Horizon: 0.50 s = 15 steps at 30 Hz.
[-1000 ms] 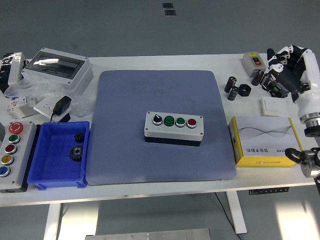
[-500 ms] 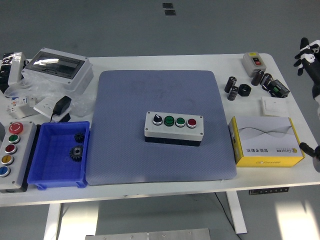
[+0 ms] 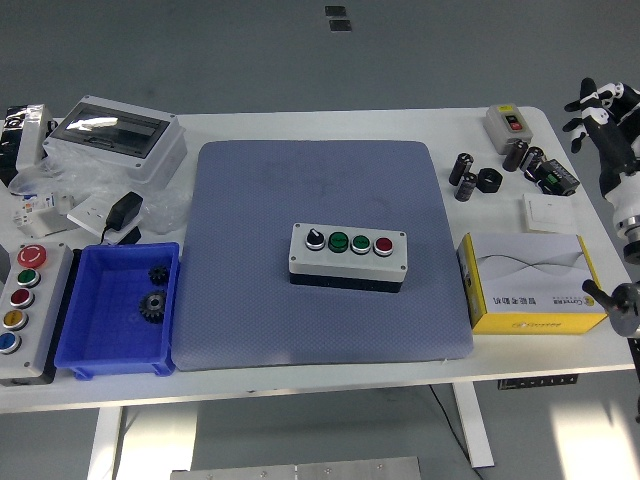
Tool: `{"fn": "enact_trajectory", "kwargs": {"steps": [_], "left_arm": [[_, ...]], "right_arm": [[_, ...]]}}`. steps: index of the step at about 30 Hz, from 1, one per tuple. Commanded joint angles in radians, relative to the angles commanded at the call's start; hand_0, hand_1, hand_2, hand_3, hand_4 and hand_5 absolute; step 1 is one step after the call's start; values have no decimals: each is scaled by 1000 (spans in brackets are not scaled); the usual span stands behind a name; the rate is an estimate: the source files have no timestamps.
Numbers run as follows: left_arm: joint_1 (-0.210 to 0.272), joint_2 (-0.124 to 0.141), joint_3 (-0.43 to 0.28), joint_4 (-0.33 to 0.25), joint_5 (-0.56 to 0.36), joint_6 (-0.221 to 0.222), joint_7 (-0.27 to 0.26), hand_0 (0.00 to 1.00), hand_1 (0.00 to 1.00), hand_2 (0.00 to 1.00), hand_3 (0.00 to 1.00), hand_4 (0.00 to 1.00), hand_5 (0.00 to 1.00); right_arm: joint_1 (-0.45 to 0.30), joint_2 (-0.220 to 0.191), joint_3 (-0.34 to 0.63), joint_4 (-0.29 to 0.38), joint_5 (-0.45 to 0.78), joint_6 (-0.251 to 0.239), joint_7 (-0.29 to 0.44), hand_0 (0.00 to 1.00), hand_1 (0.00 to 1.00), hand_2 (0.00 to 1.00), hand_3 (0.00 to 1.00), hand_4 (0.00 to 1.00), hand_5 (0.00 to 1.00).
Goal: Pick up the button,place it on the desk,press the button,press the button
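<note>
Right hand: seen at the right picture edge (image 3: pixel 600 105), raised off the white table (image 3: pixel 300 125), nothing held; fingers (image 3: pixel 588 93) spread wide and relaxed
Button box: grey rectangular control box with a black base (image 3: pixel 348 255), set flat on the blue-grey textured mat (image 3: pixel 320 180), well to the left of and nearer than the fingers; not touched by any hand
Box top: one black selector knob (image 3: pixel 314 240), two green buttons (image 3: pixel 349 241) and one red button (image 3: pixel 383 244) noted in a row
Near the fingers: small grey switch box with red and black keys (image 3: pixel 507 123) and black cylindrical parts (image 3: pixel 470 175), just left of and below the fingertips
Below the hand: yellow and white cardboard carton (image 3: pixel 530 282) recorded at the mat's right edge
Far left: blue plastic bin (image 3: pixel 115 310) holding two black gears (image 3: pixel 154 290)
</note>
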Motion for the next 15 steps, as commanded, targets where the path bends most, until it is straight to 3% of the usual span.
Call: {"fn": "enact_trajectory", "kwargs": {"steps": [3,4,9,10,15], "left_arm": [[-5,6,6,0,-1,-1,-4,625,596,522,586,630,189],[-5,7,6,0,0,-1,-4,625,598,525,587,629,194],[1,10,1,0,8,-1,2,625,598,525,587,629,194],[2,10,-1,0,9,-1,4,626,597,525,587,629,200],[7,7,-5,0,12,-1,7,626,597,525,587,629,200]], "right_arm": [[0,-3,-6,-4,2,2,-1,189,363,467,480,560,208],[0,-4,-6,-5,3,3,-1,298,474,592,563,569,208],[-7,-5,-3,-6,4,6,-3,298,474,592,563,569,208],[-8,-5,-2,-6,4,7,-3,477,574,627,611,574,214],[-11,-2,-1,-6,2,11,-6,477,574,627,611,574,214]]}}
